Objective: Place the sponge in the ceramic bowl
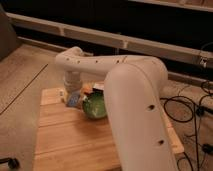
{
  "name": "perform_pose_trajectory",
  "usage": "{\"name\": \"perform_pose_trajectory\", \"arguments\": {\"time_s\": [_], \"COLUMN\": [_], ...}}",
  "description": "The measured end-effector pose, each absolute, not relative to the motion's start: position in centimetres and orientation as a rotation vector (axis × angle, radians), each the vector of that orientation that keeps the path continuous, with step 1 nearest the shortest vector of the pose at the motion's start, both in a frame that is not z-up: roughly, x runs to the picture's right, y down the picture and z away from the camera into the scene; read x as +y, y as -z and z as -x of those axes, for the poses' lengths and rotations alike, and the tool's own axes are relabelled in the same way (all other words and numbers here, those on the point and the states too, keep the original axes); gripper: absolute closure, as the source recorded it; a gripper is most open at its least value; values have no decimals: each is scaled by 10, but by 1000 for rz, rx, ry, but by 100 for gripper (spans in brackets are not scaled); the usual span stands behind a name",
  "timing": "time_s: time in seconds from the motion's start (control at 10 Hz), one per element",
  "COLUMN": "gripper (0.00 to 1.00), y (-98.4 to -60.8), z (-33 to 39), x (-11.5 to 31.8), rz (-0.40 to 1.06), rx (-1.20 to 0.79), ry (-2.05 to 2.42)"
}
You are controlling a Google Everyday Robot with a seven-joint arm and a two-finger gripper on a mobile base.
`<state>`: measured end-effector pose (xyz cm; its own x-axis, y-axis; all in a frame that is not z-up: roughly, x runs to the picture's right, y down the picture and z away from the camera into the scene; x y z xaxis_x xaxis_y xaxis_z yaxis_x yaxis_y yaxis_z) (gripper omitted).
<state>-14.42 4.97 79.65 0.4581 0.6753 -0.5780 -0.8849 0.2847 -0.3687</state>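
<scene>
My white arm reaches across the wooden table [70, 140] from the right. At its far end the gripper [73, 96] points down, just left of the ceramic bowl. The sponge [74, 100], a small blue-grey block, hangs between the fingers, held a little above the table and close to the bowl's left rim. The ceramic bowl [95, 108] is glossy green and round; the arm's thick forearm hides its right side.
An orange-red item [87, 89] lies behind the bowl, with a white packet [61, 93] to the gripper's left. Black cables [187, 107] trail on the floor to the right. A low ledge [100, 37] runs along the dark wall behind.
</scene>
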Motion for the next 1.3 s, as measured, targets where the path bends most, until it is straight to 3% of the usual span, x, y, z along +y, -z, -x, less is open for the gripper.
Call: {"name": "perform_pose_trajectory", "arguments": {"time_s": [0.8,1.3], "gripper": [100,100], "y": [-775,-798], "z": [-14,12], "x": [54,23], "rz": [692,724], "rx": [433,350], "ry": [-1161,-1098]}}
